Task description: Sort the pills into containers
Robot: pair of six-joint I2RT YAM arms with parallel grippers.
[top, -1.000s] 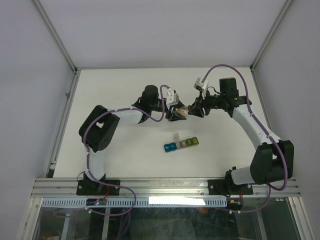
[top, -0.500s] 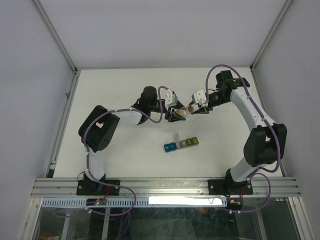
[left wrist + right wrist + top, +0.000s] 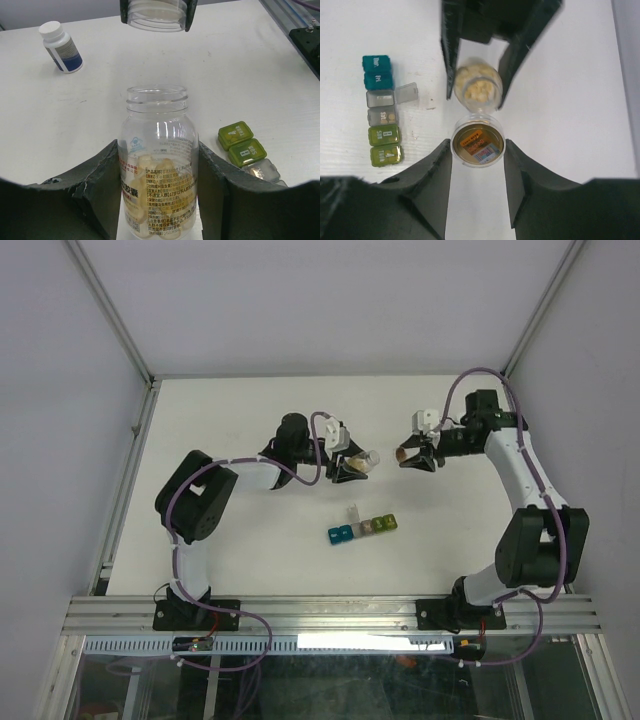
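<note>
Item: pill bottle (image 3: 159,125) — clear, glossy, round-shouldered, threaded at the neck, paper-labelled, uncapped. It is clenched about its body by the left claw (image 3: 351,466) and carried above the bench (image 3: 260,75), well apart from the containers (image 3: 384,135), on their far side. The pills (image 3: 475,89) — pale yellow, smooth, rounded — are heaped in its lower part. A few tan specks are also seen in one grey cell.

Its cap (image 3: 477,145) is clear, round and shallow. It is grasped rim to rim by the right claw (image 3: 413,456) and kept apart from the bottle mouth.

Containers: a strip of small translucent square cells, teal, grey and olive-green, laid flat on the matt white bench. One grey lid is flipped up; the rest appear closed.

Hazards, as judged: the mouth is far wider than a cell, so many pills are likely to be released at once by a steep tip, then scattered and rolled across the smooth bench. The slick wall may be twisted in the claw. The light strip may be nudged aside if touched.
</note>
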